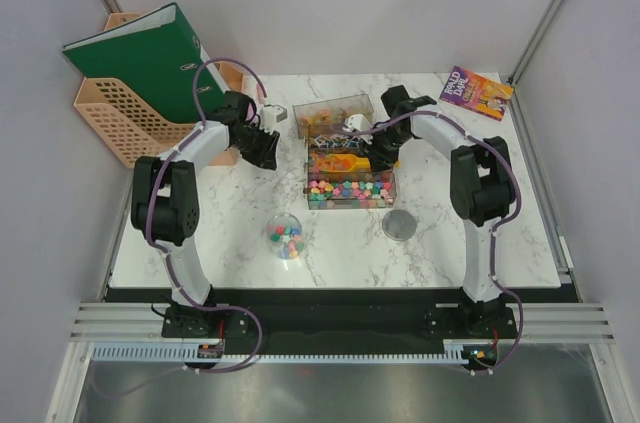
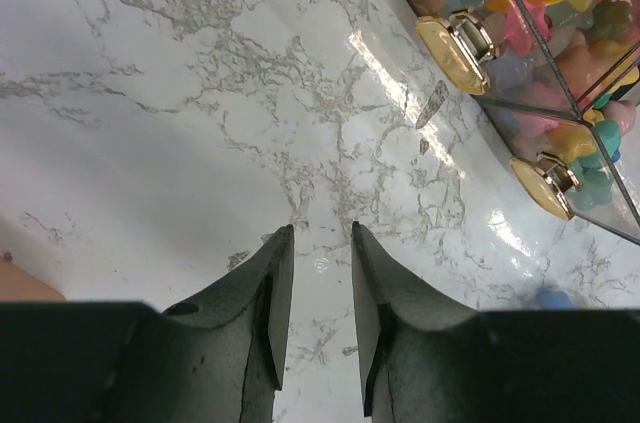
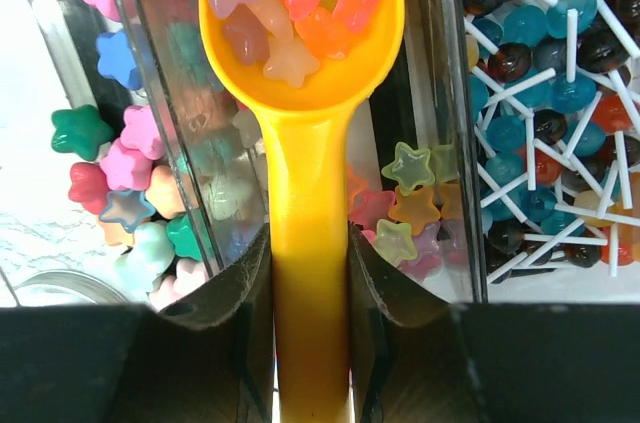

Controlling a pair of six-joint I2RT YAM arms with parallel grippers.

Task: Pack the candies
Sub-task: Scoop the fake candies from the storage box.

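The right gripper (image 3: 308, 243) pinches the handle of the scoop (image 3: 305, 163), which is heaped with candies (image 3: 290, 13) above the clear box (image 2: 560, 63). The left gripper (image 2: 322, 238), jaws slightly spread and empty, hovers over the table (image 2: 150, 93) left of the box. The near cup (image 1: 286, 236) seems to hold a few more.

Purple book (image 1: 476, 93) cover reads "ROALD DAHL".

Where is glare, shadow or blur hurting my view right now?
Left wrist: a white glare streak runs across the table beside the box, and the left gripper is in dark shadow. Right wrist: the scoop and its candies read clearly, but those behind the box wall look hazy. Top: the light is even, though the cup is small.
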